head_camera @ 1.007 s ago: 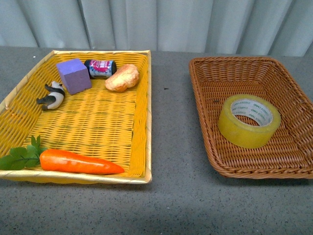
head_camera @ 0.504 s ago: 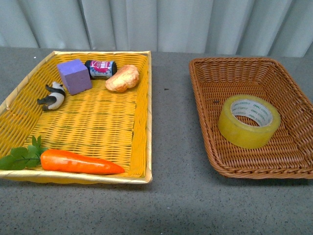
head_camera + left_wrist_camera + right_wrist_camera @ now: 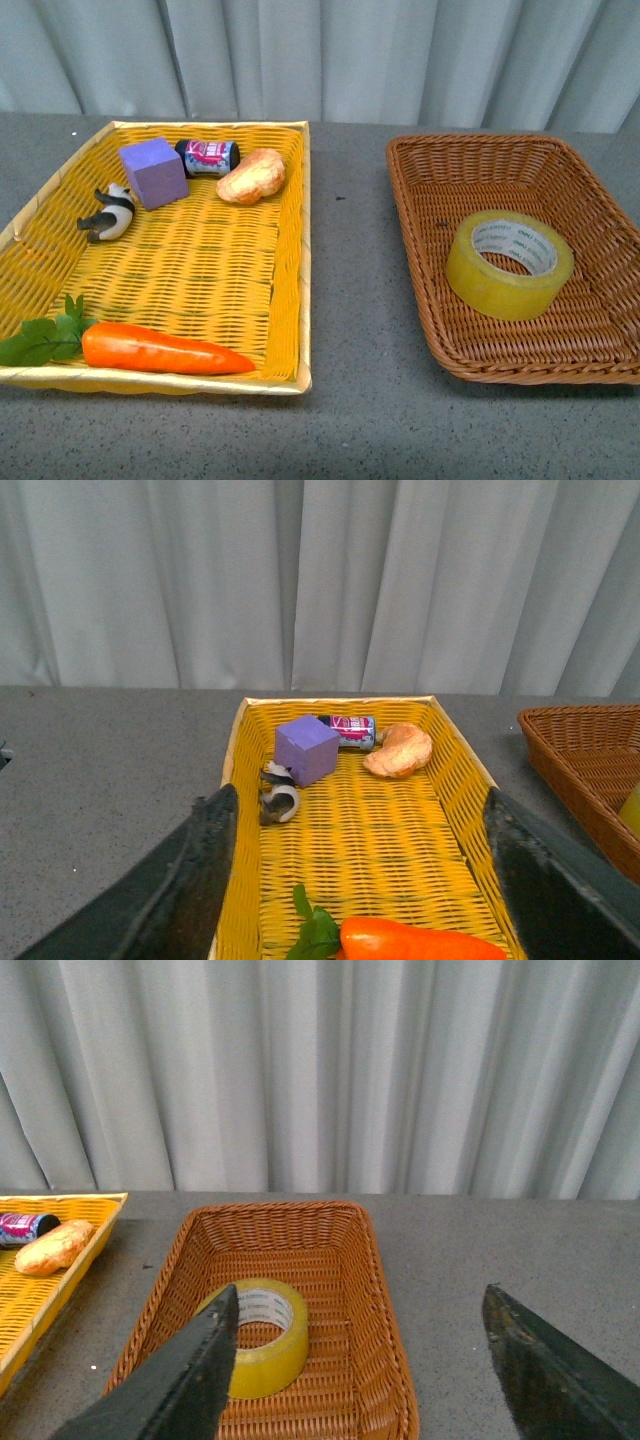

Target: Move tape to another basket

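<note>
The tape [image 3: 500, 290], a yellowish roll with a white printed core, lies flat inside the brown wicker basket [image 3: 420, 200] on the right of the grey table. Neither arm shows in the front view. In the right wrist view my right gripper [image 3: 360, 1290] is open and empty, above and short of the brown basket [image 3: 330, 1230]. One finger partly covers the tape [image 3: 275, 1360]. In the left wrist view my left gripper [image 3: 359, 790] is open and empty, above the near end of the yellow basket [image 3: 400, 840].
The yellow basket [image 3: 180, 270] on the left holds a purple cube [image 3: 153, 172], a small can [image 3: 207, 156], a bread roll [image 3: 252, 176], a panda figure [image 3: 106, 214] and a carrot [image 3: 160, 350]. A strip of bare table separates the baskets. A grey curtain hangs behind.
The whole scene sits slightly lower in the front view. The tape and the other things keep their places in their baskets.
</note>
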Controlling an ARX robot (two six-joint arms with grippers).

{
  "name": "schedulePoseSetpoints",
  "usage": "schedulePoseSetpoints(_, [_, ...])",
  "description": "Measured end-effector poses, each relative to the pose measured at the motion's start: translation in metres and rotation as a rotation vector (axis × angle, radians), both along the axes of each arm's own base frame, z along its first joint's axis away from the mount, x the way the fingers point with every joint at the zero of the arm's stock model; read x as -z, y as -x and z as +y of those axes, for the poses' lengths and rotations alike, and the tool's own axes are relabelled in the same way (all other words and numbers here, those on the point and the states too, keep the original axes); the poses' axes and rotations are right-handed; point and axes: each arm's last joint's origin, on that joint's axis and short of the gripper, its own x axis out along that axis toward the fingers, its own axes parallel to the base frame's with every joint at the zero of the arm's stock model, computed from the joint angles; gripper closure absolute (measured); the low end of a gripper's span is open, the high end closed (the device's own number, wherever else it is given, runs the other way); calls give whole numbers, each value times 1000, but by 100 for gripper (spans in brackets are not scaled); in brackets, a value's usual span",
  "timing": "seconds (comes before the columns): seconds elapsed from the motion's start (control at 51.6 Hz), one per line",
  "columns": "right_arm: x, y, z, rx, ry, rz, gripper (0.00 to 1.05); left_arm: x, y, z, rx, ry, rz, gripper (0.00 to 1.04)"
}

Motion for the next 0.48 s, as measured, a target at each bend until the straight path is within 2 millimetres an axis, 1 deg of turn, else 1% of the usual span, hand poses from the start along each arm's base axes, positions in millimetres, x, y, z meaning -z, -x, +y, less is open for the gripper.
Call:
schedulePoseSetpoints(0.019, [0,0,0,0,0,0,30,0,0,0,0,0,0,22])
schedulePoseSetpoints(0.058, [0,0,0,0,0,0,19,0,0,0,0,0,0,12])
schedulePoseSetpoints(0.097, [0,0,0,0,0,0,11,0,0,0,0,0,0,5])
schedulePoseSetpoints(0.116, [0,0,0,0,-1,0,7,0,0,0,0,0,0,6])
schedulePoseSetpoints(0.174, [0,0,0,0,-1,0,10,0,0,0,0,0,0,7])
schedulePoseSetpoints(0.484, [0,0,0,0,-1,0,9,0,0,0,0,0,0,6])
